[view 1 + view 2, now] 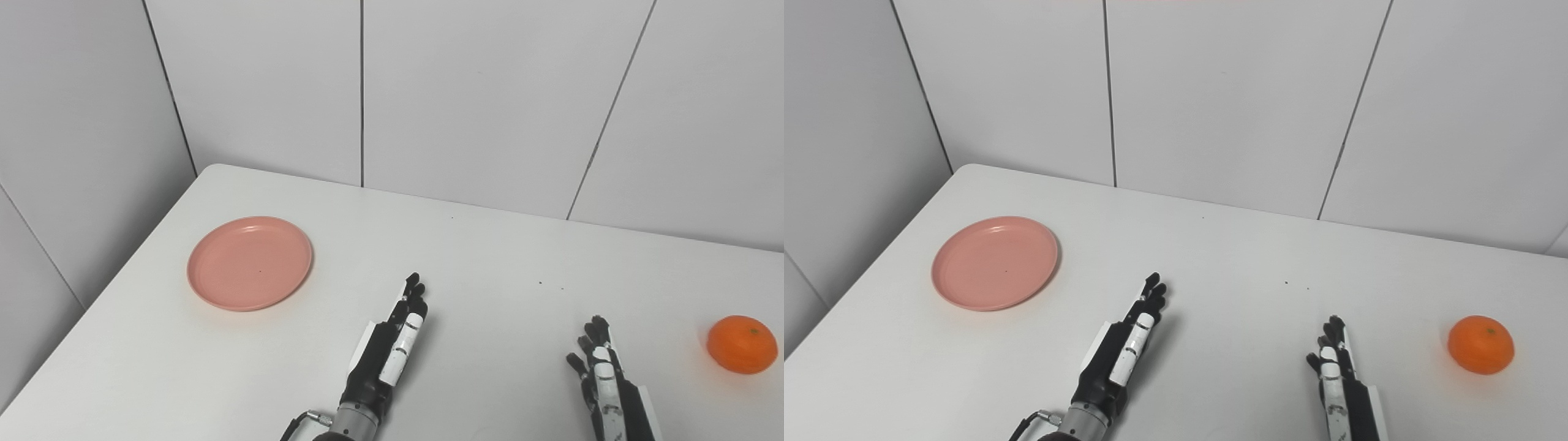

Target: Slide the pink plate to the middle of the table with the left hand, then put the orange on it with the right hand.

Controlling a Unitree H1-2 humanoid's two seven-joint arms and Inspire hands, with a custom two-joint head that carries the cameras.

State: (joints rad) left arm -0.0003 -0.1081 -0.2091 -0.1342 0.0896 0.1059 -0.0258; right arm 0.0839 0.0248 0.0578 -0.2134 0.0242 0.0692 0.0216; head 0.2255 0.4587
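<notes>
Nearest the camera: left hand (392,349) and right hand (603,383), both entering from the bottom edge and lying low over the white table (490,275). Neither holds anything.

View differences: the left eye view cuts the right hand's wrist off at the bottom edge and puts the orange (742,344) close to the right edge. The right eye view shows more table beyond the orange, plus one more wall seam at the far right. The left eye view shows more of the left-hand wall (79,122). Otherwise the content is the same.

Plate (250,263): pink, round, shallow, raised rim, empty, one tiny dark speck near its middle. Lies flat, forward and to the left of the left hand, well apart from it, near the table's left edge.

Orange: round, bright orange, small green stem mark on top, casts a soft shadow. Sits to the right of the right hand and slightly ahead of its wrist, apart from it.

Left hand pose: fingers straight and held together, pointing forward and a little right, hand turned on edge with thumb side up. Released, empty. Silver wrist cuff and a cable visible at the bottom edge.

Right hand pose: fingers extended forward, one splayed out to the left. Released, empty.

A few dark specks (540,283) lie on the table ahead, between the two hands.
</notes>
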